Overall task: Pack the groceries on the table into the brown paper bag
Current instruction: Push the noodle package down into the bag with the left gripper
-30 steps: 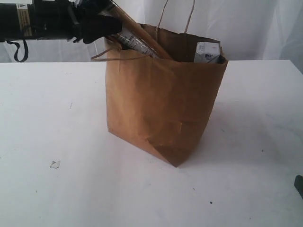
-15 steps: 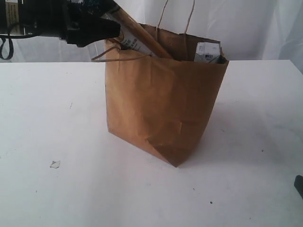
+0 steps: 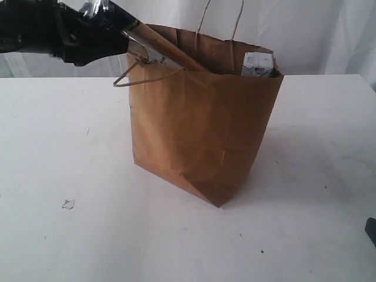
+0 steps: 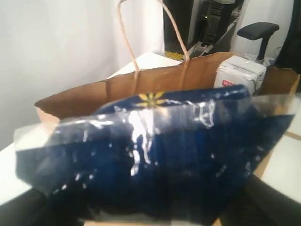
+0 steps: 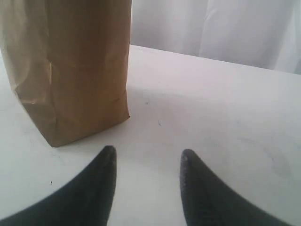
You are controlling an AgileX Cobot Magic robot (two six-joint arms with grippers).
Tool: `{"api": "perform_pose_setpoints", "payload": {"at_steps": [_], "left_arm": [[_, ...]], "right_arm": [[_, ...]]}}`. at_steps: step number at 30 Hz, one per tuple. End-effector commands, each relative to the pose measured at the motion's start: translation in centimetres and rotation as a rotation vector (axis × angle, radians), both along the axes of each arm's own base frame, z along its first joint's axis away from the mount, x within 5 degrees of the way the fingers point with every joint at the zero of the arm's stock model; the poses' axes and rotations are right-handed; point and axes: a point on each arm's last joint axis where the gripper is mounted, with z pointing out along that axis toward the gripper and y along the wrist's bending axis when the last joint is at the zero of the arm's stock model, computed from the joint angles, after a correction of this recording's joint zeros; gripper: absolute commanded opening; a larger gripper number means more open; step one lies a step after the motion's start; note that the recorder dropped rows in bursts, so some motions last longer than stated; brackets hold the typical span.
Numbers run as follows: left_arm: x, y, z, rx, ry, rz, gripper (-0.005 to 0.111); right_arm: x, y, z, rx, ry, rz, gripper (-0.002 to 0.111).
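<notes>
The brown paper bag (image 3: pixel 200 129) stands upright in the middle of the table (image 3: pixel 70 135). A small white-blue carton (image 3: pixel 257 64) shows inside its right rim. The long dark-blue noodle packet (image 3: pixel 157 51) leans out over the bag's left rim, lower end inside. My left gripper (image 3: pixel 117 29) is closed across the packet's upper end. In the left wrist view the packet (image 4: pixel 155 160) spans the gap between the jaws, with the bag's mouth (image 4: pixel 84 96) and the carton (image 4: pixel 240 75) beyond. My right gripper (image 5: pixel 148 157) hovers open and empty over the table, beside the bag (image 5: pixel 70 70).
A small white crumb (image 3: pixel 68 204) lies on the table at the front left. White curtains hang behind the table. A dark tip of the right arm (image 3: pixel 371 230) shows at the right edge of the exterior view. The bag's cord handles (image 3: pixel 220 17) stand up at the back.
My left gripper has moved left and a little down, and the packet's upper end has gone with it, so the packet leans lower. The right gripper has not moved.
</notes>
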Motion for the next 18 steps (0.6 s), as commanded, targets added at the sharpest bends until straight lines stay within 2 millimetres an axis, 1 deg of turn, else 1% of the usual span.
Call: {"api": "perform_pose_setpoints", "payload": {"at_steps": [1,7,11,18], "left_arm": [[-0.7,0.7,1.4,-0.012,-0.051,0.024,0.069],[-1.6,0.6,2.5,-0.064,-0.071,0.01,0.069],[-1.8,0.9,3.0,-0.039,-0.103,0.05,0.069],[-1.6,1.2,2.8,-0.007,-0.091,0.094,0.069]], "right_arm": [[0.0,0.0,-0.1,0.001,-0.008,-0.005,0.041],[0.0,0.0,-0.1,0.001,-0.008,-0.005,0.041],[0.0,0.0,-0.1,0.001,-0.008,-0.005,0.041],[0.0,0.0,-0.1,0.001,-0.008,-0.005,0.041]]}}
